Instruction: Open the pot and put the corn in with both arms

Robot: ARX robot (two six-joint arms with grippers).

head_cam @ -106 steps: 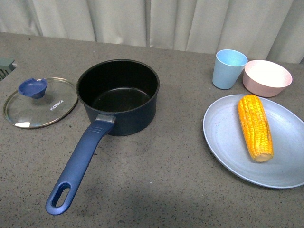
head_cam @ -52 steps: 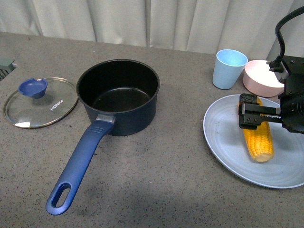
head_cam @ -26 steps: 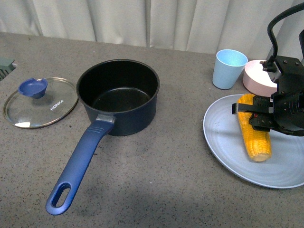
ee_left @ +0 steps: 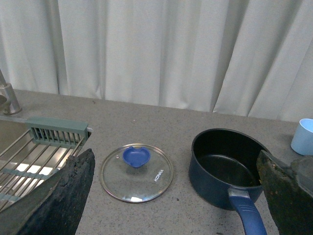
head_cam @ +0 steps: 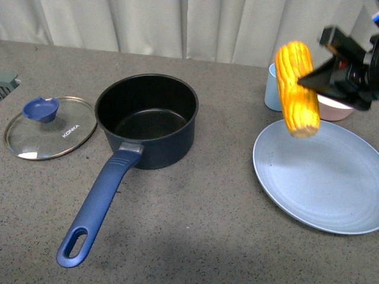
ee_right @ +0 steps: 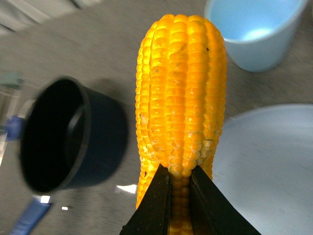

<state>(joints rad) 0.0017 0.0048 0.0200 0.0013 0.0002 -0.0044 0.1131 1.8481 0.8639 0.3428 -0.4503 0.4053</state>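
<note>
Yellow-orange corn [head_cam: 298, 89] with rowed kernels, navy pot [head_cam: 161, 148] black inside, pale blue plate [head_cam: 320, 177], grey speckled table [head_cam: 207, 213]

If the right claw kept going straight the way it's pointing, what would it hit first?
The right claw grips the corn; beyond it, probably bare table between the pot and the blue cup, though depth is unclear.
</note>
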